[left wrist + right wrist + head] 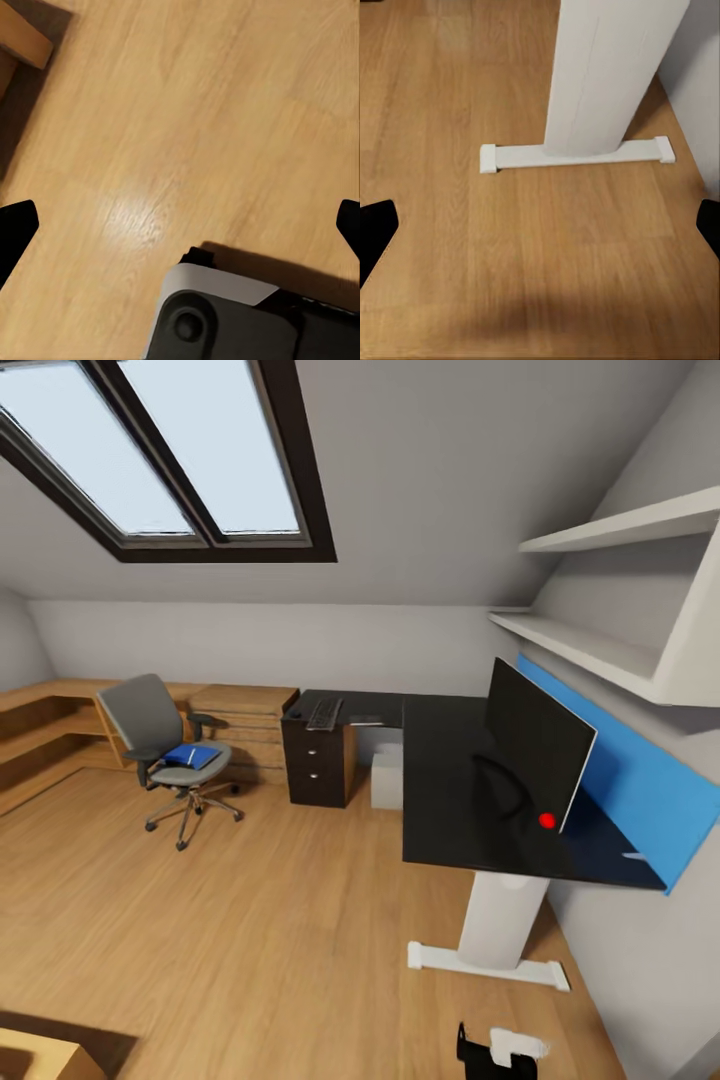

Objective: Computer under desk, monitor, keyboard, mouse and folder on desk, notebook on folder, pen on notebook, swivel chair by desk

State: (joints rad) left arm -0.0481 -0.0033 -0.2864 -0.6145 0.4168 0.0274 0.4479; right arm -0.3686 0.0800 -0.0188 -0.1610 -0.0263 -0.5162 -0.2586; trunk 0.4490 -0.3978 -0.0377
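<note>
no readable text, labels, brands or numbers, keyboard key legends too small to read

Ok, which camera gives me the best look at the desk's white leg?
The right wrist view: the white leg and its floor foot sit close and unobstructed. The head view shows the same leg smaller, under the black desk. The left wrist view looks down at wooden floor and part of the robot.
</note>
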